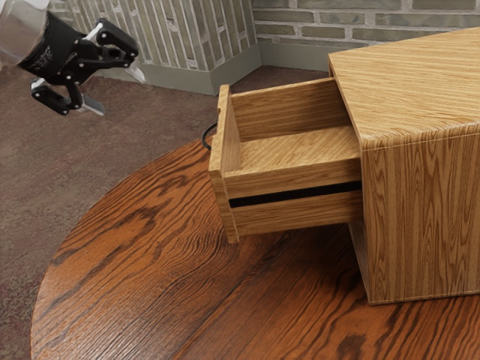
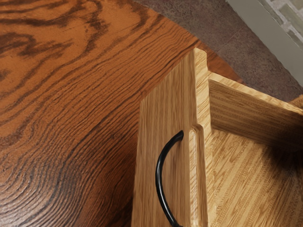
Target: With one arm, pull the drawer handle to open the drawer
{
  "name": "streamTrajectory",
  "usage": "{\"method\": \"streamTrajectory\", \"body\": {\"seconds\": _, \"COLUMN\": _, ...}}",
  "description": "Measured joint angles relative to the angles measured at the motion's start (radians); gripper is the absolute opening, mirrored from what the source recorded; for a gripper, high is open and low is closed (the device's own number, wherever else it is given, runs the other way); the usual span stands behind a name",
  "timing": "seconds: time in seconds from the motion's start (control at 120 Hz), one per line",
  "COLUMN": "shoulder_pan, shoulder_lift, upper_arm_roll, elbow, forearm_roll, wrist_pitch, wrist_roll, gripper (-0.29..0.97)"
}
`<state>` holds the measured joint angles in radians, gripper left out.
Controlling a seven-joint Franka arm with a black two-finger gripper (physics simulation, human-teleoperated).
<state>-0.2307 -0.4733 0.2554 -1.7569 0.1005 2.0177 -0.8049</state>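
Right, you've got the big round dark-wood table (image 1: 150, 285) spread across the scene, brown floor (image 1: 90, 157) beyond it and a brick wall (image 1: 360, 22) at the back. On the table, at the exterior view's right, sits your light oak cabinet (image 1: 420, 150), and there's the drawer (image 1: 300, 150): it stands well out of the cabinet toward the exterior view's left, open, with its bare wooden floor and side walls in plain sight and a dark gap showing under it. Your gripper (image 1: 116, 90) is up at the exterior view's upper left, hanging in the air past the table's edge and well apart from the drawer. Its two fingers are spread wide, and there's nothing between them. Now the handle (image 1: 205, 136): it's a thin black curved bar on the outer face of the drawer front, peeking out just past the panel's edge in the exterior view. From your wrist camera you're looking down on the drawer front (image 2: 161, 123) edge-on, the handle (image 2: 163, 182) bowing out from it over the table (image 2: 71, 94), with nothing touching it.
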Motion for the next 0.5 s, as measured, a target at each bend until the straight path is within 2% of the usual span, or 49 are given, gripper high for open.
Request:
{"method": "streamTrajectory", "body": {"seconds": 0.108, "shoulder_pan": -0.026, "shoulder_lift": -0.038, "upper_arm_roll": -0.053, "elbow": -0.002, "forearm_roll": 0.035, "wrist_pitch": -0.070, "wrist_roll": -0.003, "gripper": 0.67}}
{"method": "streamTrajectory", "body": {"seconds": 0.225, "shoulder_pan": -0.074, "shoulder_lift": 0.062, "upper_arm_roll": -0.195, "elbow": -0.006, "forearm_roll": 0.048, "wrist_pitch": -0.136, "wrist_roll": -0.005, "gripper": 0.68}}
{"method": "streamTrajectory", "body": {"seconds": 0.333, "shoulder_pan": -0.115, "shoulder_lift": 0.077, "upper_arm_roll": -0.302, "elbow": -0.005, "forearm_roll": 0.056, "wrist_pitch": -0.174, "wrist_roll": -0.007, "gripper": 0.68}}
{"method": "streamTrajectory", "body": {"seconds": 0.408, "shoulder_pan": -0.168, "shoulder_lift": 0.083, "upper_arm_roll": -0.327, "elbow": -0.005, "forearm_roll": 0.111, "wrist_pitch": -0.190, "wrist_roll": -0.008, "gripper": 0.68}}
{"method": "streamTrajectory", "body": {"seconds": 0.5, "shoulder_pan": -0.138, "shoulder_lift": 0.091, "upper_arm_roll": -0.329, "elbow": -0.005, "forearm_roll": 0.151, "wrist_pitch": -0.204, "wrist_roll": -0.010, "gripper": 0.68}}
